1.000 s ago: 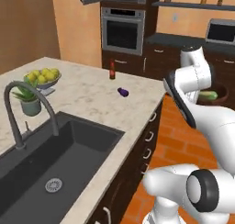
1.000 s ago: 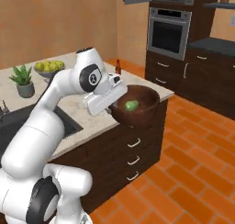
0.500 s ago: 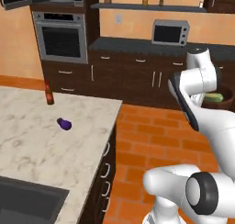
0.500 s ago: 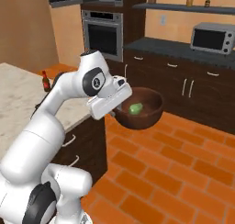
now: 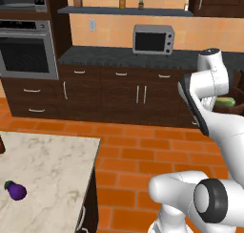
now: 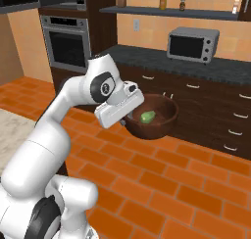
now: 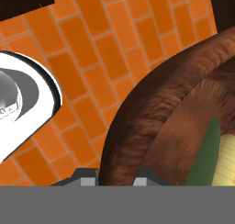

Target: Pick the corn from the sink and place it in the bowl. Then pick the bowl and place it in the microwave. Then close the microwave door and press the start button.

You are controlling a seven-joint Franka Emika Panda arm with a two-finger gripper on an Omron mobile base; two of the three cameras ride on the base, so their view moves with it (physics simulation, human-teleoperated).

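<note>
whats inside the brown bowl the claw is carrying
The corn lies inside the bowl, green husk end showing. The near wall and the claw cover the rest of the bottom.

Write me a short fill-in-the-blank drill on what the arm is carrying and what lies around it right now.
1. The gripper is shut on the rim of the ______, held up over the brick floor.
2. Inside the bowl lies the ______.
3. On the marble counter lies a small purple ______.
4. A small silver oven stands on the dark ______ by the back wall.

Missing words: bowl; corn; eggplant; countertop
</note>
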